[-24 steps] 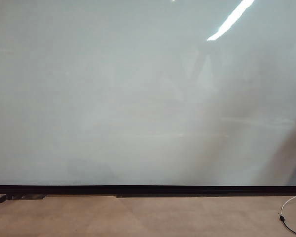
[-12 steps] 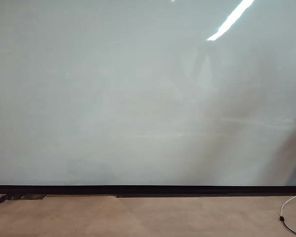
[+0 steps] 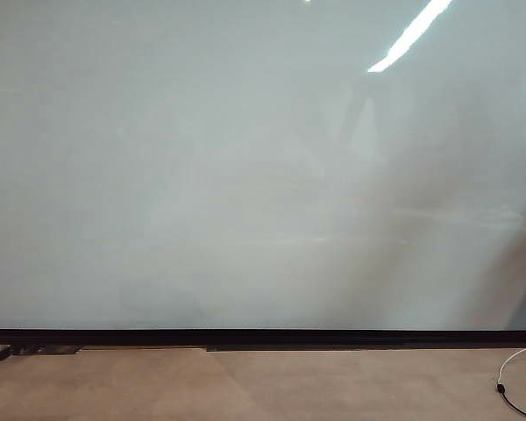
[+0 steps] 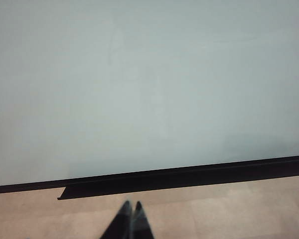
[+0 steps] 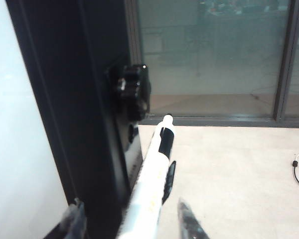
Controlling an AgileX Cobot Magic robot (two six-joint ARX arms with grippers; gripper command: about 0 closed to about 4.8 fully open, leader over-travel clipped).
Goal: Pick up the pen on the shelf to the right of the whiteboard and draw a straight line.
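Note:
The whiteboard [image 3: 245, 175] fills the exterior view as a glossy pale board with a black strip [image 3: 263, 337] along its lower edge; no drawn line shows on it and neither gripper appears there. In the right wrist view the pen [image 5: 153, 184], white with a black clip, lies along the board's black side frame [image 5: 74, 99]. My right gripper [image 5: 130, 213] stands open around the pen, one finger on each side with gaps to the barrel. My left gripper [image 4: 132, 205] is shut and empty, hovering over the floor in front of the board's lower strip [image 4: 189, 175].
A black knob [image 5: 132, 89] sticks out of the side frame just beyond the pen. Glass partitions [image 5: 214, 50] stand behind. A white cable [image 3: 513, 373] lies on the beige floor at the lower right of the exterior view.

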